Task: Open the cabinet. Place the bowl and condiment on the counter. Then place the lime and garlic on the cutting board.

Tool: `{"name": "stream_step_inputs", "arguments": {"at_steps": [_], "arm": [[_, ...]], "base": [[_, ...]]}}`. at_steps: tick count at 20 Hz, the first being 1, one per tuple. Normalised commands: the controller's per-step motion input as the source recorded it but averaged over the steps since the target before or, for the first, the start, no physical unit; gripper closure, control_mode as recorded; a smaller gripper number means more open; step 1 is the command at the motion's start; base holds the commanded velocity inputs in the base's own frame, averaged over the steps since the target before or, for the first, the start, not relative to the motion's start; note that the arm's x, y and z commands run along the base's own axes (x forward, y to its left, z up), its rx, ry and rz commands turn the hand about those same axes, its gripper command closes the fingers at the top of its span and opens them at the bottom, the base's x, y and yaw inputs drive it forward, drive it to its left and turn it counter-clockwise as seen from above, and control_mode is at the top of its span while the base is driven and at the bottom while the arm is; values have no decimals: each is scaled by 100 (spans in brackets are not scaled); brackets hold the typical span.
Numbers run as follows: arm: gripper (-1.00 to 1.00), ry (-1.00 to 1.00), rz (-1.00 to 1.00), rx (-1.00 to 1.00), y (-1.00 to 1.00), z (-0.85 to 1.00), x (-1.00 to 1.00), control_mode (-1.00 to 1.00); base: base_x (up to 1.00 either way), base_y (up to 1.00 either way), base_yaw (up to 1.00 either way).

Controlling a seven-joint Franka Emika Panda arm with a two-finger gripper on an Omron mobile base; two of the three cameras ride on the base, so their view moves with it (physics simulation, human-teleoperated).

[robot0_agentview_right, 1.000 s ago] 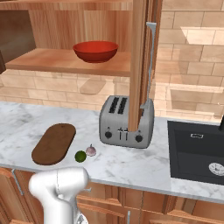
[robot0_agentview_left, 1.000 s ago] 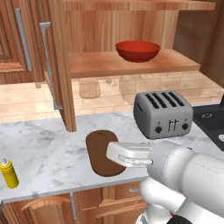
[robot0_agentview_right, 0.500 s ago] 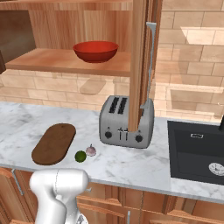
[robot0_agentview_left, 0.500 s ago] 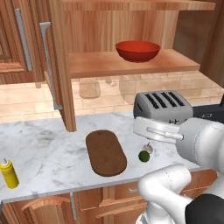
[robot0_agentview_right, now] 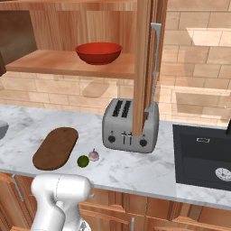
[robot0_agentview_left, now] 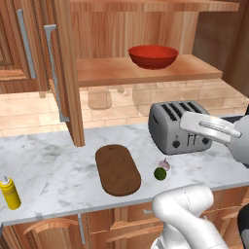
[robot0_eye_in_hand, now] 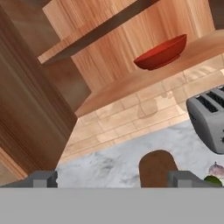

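toaster (robot0_agentview_left: 181,127) right beside lime (robot0_agentview_left: 160,173) and garlic (robot0_agentview_left: 164,165)

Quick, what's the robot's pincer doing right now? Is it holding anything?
Pincer: open wide and holding nothing, with its tips spread far apart in the hand view.

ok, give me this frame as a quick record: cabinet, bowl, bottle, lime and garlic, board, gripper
cabinet: doors open
bowl: red, on the lower shelf inside
bottle: yellow, upright on the counter, far left
lime, garlic: on the counter, between board and toaster
board: bare
gripper: open, holding nothing, facing the shelf
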Motion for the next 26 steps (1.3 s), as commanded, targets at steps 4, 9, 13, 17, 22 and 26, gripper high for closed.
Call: {"name": "stream_step_inputs", "arguments": {"at_steps": [4,9,13,17,22,26], "arm": [[-100,0,-1,0,-17,15,5,-100],[-100,0,-11,0,-3,14,16,-100],[-100,0,-19,-2,0,6,32,-100],[-100,0,-19,-6,0,0,47,-100],[-100,0,-18,-5,0,0,39,-100],[-100,0,-14,-2,0,6,26,-100]], "base": [[0,0,0],[0,0,0],[0,0,0],[0,0,0],[0,0,0],[0,0,0]]}}
